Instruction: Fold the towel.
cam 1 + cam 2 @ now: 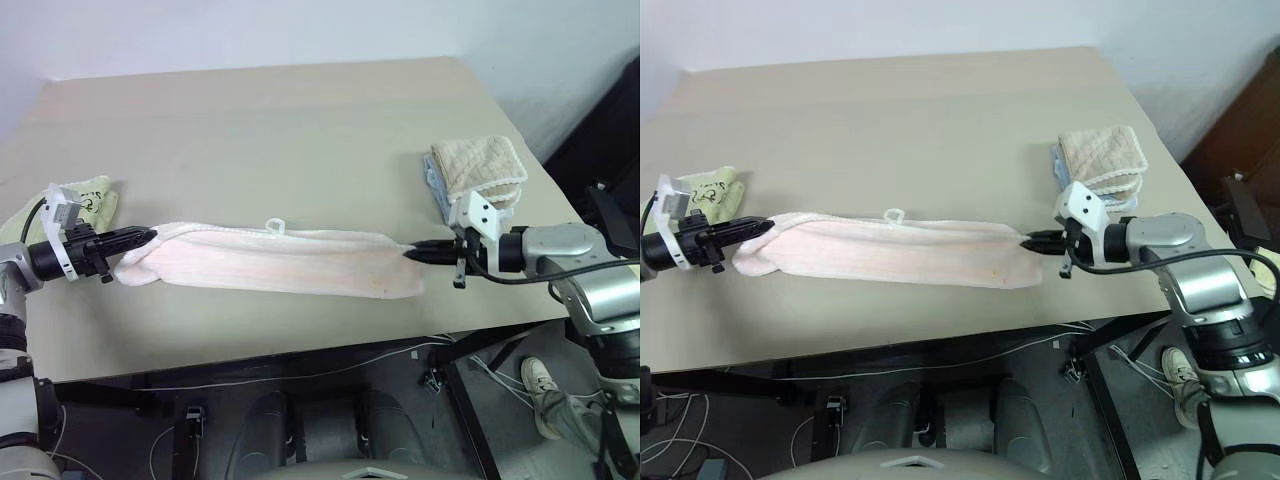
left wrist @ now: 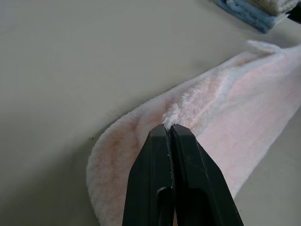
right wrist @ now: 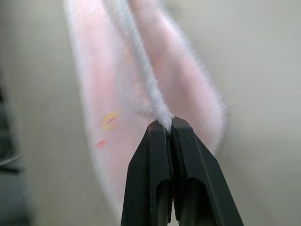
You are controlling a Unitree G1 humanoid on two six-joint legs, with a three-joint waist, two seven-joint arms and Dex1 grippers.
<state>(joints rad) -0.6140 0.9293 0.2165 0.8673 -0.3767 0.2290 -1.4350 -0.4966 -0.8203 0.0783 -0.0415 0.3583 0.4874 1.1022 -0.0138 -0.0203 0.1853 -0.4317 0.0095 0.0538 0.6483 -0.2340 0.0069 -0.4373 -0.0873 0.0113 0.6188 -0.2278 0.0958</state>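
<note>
the pale pink towel (image 1: 270, 260) lies stretched in a long folded strip across the near part of the beige table (image 1: 280, 120), its small white loop (image 1: 276, 225) at the far edge. the left gripper (image 1: 150, 236) pinches one end corner, the right gripper (image 1: 408, 253) the other. a light green towel (image 1: 92, 195) lies just behind the left gripper; beige and light blue towels (image 1: 478, 170) are stacked behind the right one.

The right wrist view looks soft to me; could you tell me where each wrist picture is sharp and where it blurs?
Right wrist view: the right claw is crisp, while the towel beyond it smears. Left wrist view: the left claw and the towel's pinched edge are sharp, and the far blue towel softens.
</note>
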